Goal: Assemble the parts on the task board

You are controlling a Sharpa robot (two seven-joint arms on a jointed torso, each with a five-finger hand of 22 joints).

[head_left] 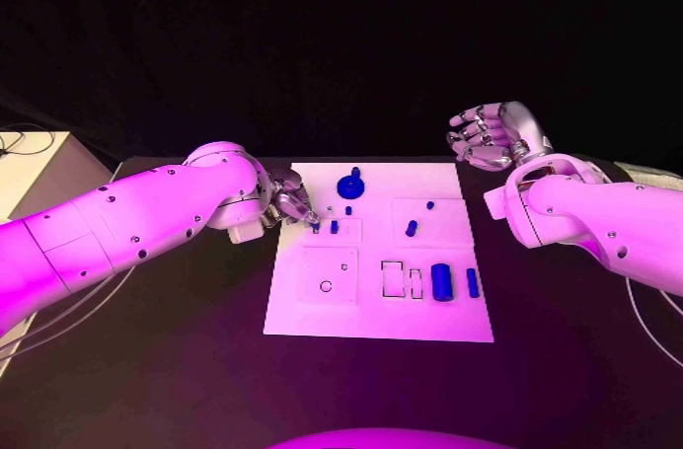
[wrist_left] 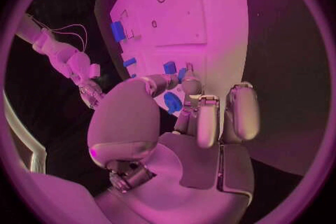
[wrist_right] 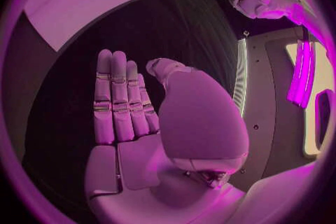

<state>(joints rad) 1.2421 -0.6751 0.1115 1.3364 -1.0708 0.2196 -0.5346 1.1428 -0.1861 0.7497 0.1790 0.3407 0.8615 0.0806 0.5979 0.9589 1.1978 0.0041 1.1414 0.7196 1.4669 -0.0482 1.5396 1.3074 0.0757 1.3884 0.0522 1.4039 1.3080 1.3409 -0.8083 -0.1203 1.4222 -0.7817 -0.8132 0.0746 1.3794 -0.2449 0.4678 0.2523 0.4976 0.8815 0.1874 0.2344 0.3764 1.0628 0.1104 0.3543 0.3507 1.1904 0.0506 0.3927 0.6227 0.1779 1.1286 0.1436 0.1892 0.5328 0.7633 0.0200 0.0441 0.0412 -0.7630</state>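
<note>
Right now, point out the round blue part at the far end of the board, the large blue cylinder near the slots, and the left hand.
Round blue part (head_left: 348, 186), head view, on its disc face.
Large blue cylinder (head_left: 443, 282), head view, mid-length of its body.
Left hand (head_left: 290, 198), head view, middle of the hand, at the board's left edge.

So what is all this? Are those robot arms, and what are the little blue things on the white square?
Yes, it is a robot with two white arms, each ending in a silver robot hand. One picture looks down from the robot's head; the two round ones come from cameras at its wrists. On the black table lies a white task board, a kind of puzzle. The blue parts are the pieces that go into it. The left robot hand reaches over the board's edge, its fingertips close to some small pieces, though I cannot tell whether it holds one. The right robot hand is raised beside the board, open and holding nothing.
</note>
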